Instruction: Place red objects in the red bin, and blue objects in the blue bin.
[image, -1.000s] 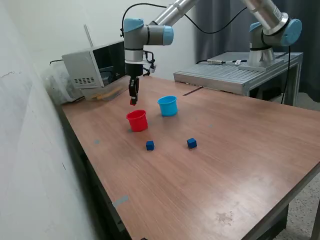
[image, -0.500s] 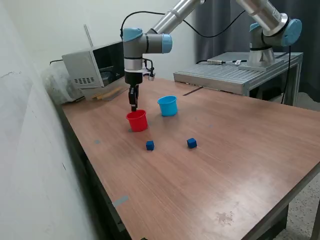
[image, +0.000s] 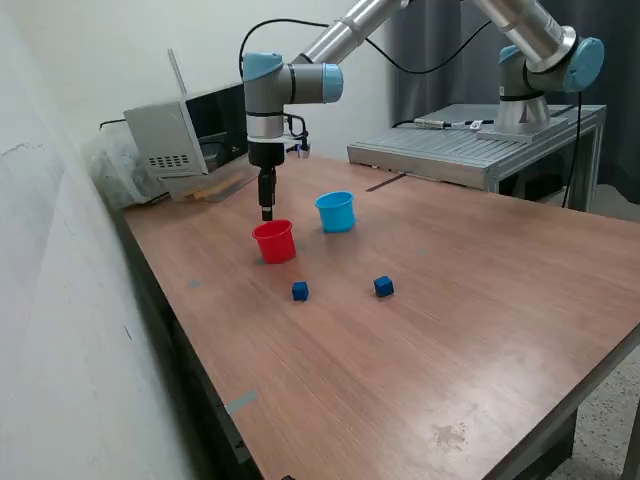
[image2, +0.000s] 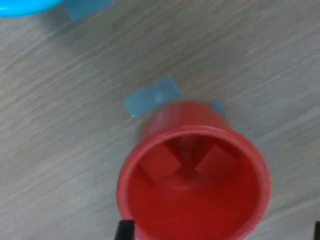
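Note:
The red bin (image: 274, 241) stands on the wooden table, and the wrist view looks straight down into it (image2: 192, 175). Two red objects lie on its bottom, one cube (image2: 159, 161) beside the other (image2: 217, 161). My gripper (image: 267, 212) hangs just above the bin's rim, open and empty; in the wrist view only the tips of its fingers (image2: 125, 231) show, far apart. The blue bin (image: 336, 211) stands close by on the exterior view's right. Two blue objects sit on the table nearer the camera, one (image: 300, 290) in front of the red bin, the other (image: 384, 286) further right.
A white box-like device (image: 185, 130) stands at the table's back, left in the exterior view. A metal platform (image: 470, 145) carrying a second arm's base (image: 540, 70) is at the back right. Bits of blue tape (image2: 151, 96) lie by the red bin.
One second ago the gripper held a red cube above the red bin. It lowered toward the rim and let go; the cube now lies inside the bin.

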